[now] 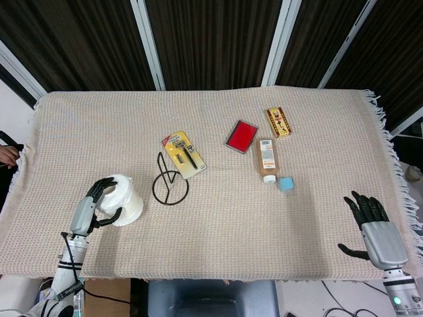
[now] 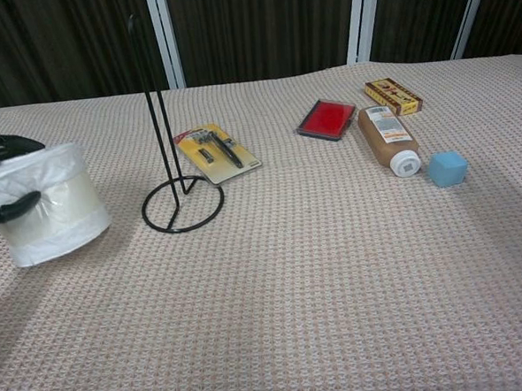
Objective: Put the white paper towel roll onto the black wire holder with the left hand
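Observation:
The white paper towel roll [image 1: 123,199] [image 2: 49,204] is in my left hand [image 1: 98,200] [image 2: 3,180], near the table's front left; fingers wrap over its top and the thumb presses its side. The roll appears lifted slightly and tilted. To its right stands the black wire holder [image 1: 169,185] [image 2: 164,130], a ring base with a tall upright rod, apart from the roll. At the front right my right hand [image 1: 371,224] lies with fingers spread and nothing in it, seen only in the head view.
Behind the holder lies a yellow blister pack [image 1: 184,154]. Further right are a red flat case [image 1: 241,135], a small yellow box [image 1: 278,121], a brown bottle on its side [image 1: 266,159] and a blue cube [image 1: 285,184]. A beige woven cloth [image 1: 218,218] covers the table.

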Action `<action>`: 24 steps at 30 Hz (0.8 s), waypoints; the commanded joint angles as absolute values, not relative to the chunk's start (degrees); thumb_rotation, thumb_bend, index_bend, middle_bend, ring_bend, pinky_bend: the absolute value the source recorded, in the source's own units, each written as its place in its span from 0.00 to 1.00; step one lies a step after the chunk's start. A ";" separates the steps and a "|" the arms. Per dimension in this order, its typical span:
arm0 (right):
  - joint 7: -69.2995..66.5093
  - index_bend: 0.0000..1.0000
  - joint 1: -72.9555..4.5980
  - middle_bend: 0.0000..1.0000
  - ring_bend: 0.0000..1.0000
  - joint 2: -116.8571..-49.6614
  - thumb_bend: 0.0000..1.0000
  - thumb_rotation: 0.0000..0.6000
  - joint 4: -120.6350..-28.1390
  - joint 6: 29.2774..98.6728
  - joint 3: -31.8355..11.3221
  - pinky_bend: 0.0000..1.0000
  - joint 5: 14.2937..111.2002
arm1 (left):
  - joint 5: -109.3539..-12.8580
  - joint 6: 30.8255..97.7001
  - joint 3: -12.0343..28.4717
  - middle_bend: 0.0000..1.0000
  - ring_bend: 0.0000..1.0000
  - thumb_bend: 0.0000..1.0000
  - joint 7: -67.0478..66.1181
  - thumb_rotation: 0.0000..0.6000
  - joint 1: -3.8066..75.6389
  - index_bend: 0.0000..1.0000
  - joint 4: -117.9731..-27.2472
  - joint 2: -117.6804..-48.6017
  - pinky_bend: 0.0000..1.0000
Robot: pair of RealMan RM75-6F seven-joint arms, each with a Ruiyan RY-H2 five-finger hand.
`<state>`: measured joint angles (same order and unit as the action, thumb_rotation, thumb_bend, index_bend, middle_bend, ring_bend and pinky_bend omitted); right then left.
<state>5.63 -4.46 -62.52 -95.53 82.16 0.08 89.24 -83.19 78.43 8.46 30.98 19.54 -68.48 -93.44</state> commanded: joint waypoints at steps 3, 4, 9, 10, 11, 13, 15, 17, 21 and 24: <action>5.33 0.00 -4.43 0.00 0.00 -62.29 0.15 1.00 -95.61 82.09 0.31 0.00 89.54 | -86.65 88.93 13.26 0.82 0.80 0.75 32.43 1.00 18.13 0.73 -77.83 -88.79 1.00; 5.31 0.00 -4.44 0.00 0.00 -62.25 0.15 1.00 -95.64 82.04 0.35 0.00 89.58 | -86.93 89.98 14.26 0.82 0.80 0.75 32.04 1.00 18.21 0.73 -79.87 -87.68 1.00; 5.08 0.00 -4.42 0.00 0.00 -62.03 0.15 1.00 -95.82 82.07 0.48 0.00 89.84 | -86.50 93.25 20.91 0.81 0.80 0.75 28.78 1.00 19.55 0.73 -92.27 -82.19 1.00; 5.05 0.00 -4.40 0.00 0.00 -61.99 0.15 1.00 -95.84 82.10 0.51 0.00 89.89 | -85.99 93.31 22.09 0.81 0.80 0.75 28.08 1.00 19.92 0.73 -94.38 -81.55 1.00; 4.98 0.00 -4.39 0.00 0.00 -61.94 0.15 1.00 -95.88 82.11 0.54 0.00 89.95 | -85.12 93.04 23.51 0.81 0.80 0.75 27.09 1.00 20.49 0.73 -97.13 -80.81 1.00; 4.94 0.00 -4.38 0.00 0.00 -61.88 0.15 1.00 -95.90 82.13 0.59 0.00 90.05 | -83.86 92.29 25.33 0.81 0.80 0.75 24.86 1.00 21.48 0.73 -100.60 -79.86 1.00; 4.89 0.00 -4.41 0.00 0.00 -61.82 0.15 1.00 -95.92 82.01 0.68 0.00 90.14 | -83.02 91.86 27.10 0.81 0.80 0.75 21.74 1.00 22.97 0.73 -102.89 -79.80 1.00; 4.74 0.00 -4.46 0.00 0.00 -61.70 0.15 1.00 -96.01 81.82 0.76 0.00 90.15 | -82.50 91.35 28.23 0.81 0.80 0.75 18.66 1.00 24.71 0.73 -103.71 -80.55 1.00; 4.16 0.00 -4.35 0.00 0.00 -61.35 0.15 1.00 -96.15 82.16 0.73 0.00 90.29 | -81.99 89.95 28.53 0.81 0.80 0.75 13.77 1.00 27.81 0.73 -103.01 -82.90 1.00; 3.68 0.00 -4.22 0.00 0.00 -61.08 0.15 1.00 -96.21 82.44 0.68 0.00 90.32 | -81.95 89.33 28.07 0.81 0.80 0.75 11.05 1.00 29.78 0.73 -101.83 -85.20 1.00</action>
<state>3.72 -4.25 -61.12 -96.20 82.41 0.69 90.31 -82.29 89.99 27.95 12.49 28.39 -102.40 -83.80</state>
